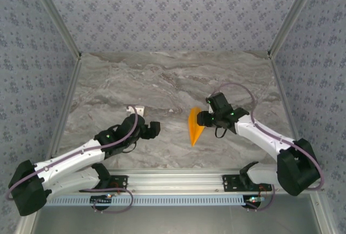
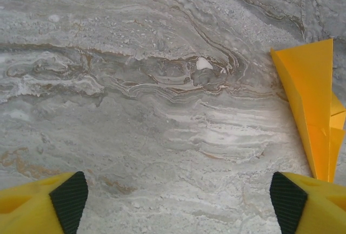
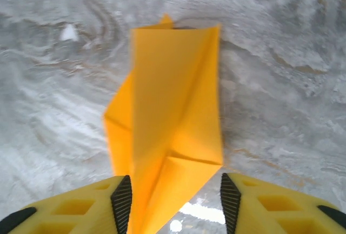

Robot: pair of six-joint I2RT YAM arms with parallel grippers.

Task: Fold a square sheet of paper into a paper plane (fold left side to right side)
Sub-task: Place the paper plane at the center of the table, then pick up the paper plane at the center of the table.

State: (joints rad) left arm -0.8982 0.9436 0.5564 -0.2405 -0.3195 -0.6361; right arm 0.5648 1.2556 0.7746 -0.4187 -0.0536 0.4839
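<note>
1. Right fingers (image 3: pixel 121 201) sit closest in the right wrist view. They are spread apart and not clenched, with the near end of the paper plane (image 3: pixel 173 109) between them and the right pad clear of the paper.
2. Left fingers (image 2: pixel 67 199) are spread wide over bare marble tabletop (image 2: pixel 135 109), grasping nothing.
3. From above, the orange-yellow plane lies near the tabletop's middle, its point toward the arm bases. It is just beside the right fingers and well apart from the left fingers.

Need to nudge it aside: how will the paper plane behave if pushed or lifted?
Probably very light: the paper plane is thin folded sheet. Its creases likely stiffen it lengthwise, though raised flaps look floppy. On the smooth table it would likely slide.
</note>
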